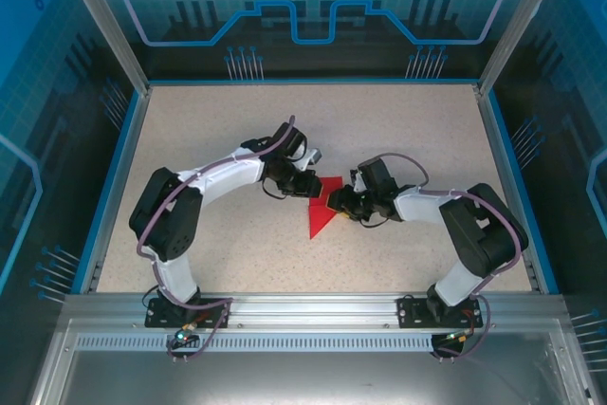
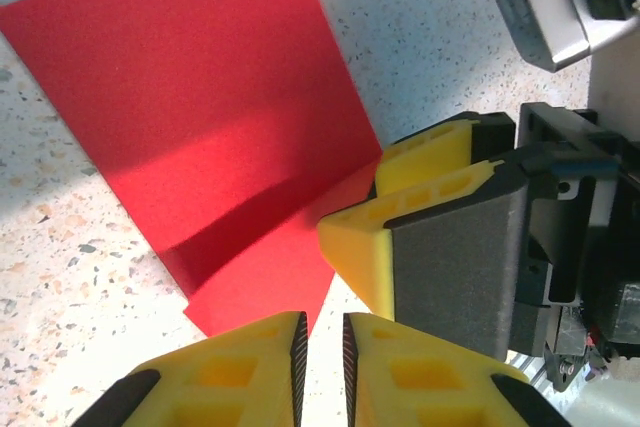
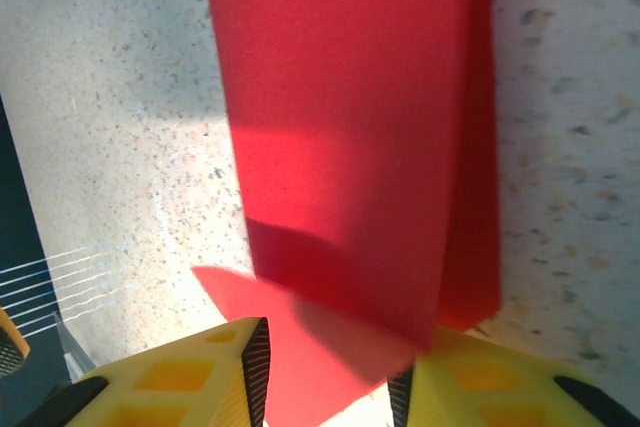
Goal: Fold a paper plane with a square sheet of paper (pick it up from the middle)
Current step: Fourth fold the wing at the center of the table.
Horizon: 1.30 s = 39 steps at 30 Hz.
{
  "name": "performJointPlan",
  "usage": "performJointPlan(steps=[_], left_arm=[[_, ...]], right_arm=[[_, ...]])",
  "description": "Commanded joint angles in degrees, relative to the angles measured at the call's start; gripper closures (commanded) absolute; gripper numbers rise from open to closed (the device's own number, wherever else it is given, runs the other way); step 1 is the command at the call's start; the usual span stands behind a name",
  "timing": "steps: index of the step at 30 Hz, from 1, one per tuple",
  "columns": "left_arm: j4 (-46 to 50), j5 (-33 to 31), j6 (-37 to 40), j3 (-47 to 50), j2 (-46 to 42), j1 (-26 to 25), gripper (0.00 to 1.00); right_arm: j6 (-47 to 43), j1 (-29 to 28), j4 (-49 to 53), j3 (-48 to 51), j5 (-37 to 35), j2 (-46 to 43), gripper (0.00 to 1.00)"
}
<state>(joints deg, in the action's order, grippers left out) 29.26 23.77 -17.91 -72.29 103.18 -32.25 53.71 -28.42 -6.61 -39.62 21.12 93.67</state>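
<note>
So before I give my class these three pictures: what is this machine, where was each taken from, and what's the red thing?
These are two robot arms, the left arm and the right arm, bolted at the near edge of a speckled beige table. The wide picture looks down from above and behind them. The other two come from wrist cameras, each showing its own yellow two-finger hand at the bottom. Between the arms is a folded sheet of thin red paper. The right hand stands open around the paper. The left hand is almost closed at the paper's corner; whether it pinches it is unclear.
</note>
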Motion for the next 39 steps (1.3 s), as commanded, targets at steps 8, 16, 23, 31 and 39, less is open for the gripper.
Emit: performJointPlan(steps=[8,16,23,31,39], left_arm=[[-2.88,-1.23,-3.49,8.02,-7.59,-0.27,0.77],[-7.04,-6.72,-7.71,14.52,-11.07,-6.24,0.65],[-8.17,-18.2,-10.53,15.1,-9.09,-13.05,0.58],[-7.12,-28.71,-11.27,13.58,-5.61,-17.4,0.56],[-8.73,-35.89,-13.94,13.28,-3.63,-21.1,0.55]], right_arm=[[-10.19,-1.88,6.48,-6.06,0.46,2.79,0.74],[-10.56,-2.12,8.11,-7.68,0.19,4.45,0.84],[-6.34,-2.16,4.52,-6.92,2.42,4.39,0.89],[-4.4,-1.99,2.57,-6.75,4.01,5.12,0.91],[-4.18,-1.59,3.38,-6.89,4.36,5.2,0.91]])
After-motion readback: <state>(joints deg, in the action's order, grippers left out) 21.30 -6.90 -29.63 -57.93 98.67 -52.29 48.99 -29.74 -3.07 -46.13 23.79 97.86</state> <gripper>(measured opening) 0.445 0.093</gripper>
